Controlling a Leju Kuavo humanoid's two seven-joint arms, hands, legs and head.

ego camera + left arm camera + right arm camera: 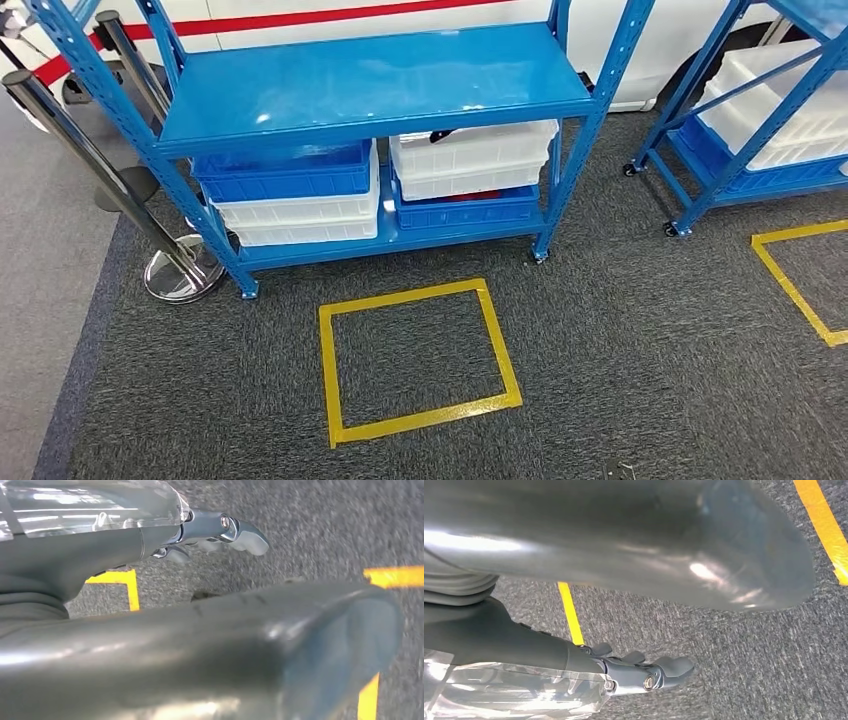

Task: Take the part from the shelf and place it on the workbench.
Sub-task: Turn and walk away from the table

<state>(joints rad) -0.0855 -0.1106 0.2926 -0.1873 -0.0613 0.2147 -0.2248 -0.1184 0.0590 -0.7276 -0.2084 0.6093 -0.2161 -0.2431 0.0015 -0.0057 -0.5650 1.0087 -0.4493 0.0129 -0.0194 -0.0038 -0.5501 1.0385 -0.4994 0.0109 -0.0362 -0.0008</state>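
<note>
A blue metal shelf [375,85] stands ahead on the carpet with a bare top board. On its lower level sit stacked blue and white bins. A small dark part [443,134] pokes out of the upper white bin [472,158] on the right side. My left hand [165,545] hangs over the grey carpet with its fingers [245,535] stretched out and nothing in it. My right hand [574,655] hangs the same way, fingers [669,670] extended and holding nothing.
A yellow taped square [415,358] marks the floor in front of the shelf. A second blue shelf [745,120] with white bins stands at the right, beside another taped outline [795,280]. A chrome barrier post [180,270] leans at the left. A white vehicle [660,40] is behind.
</note>
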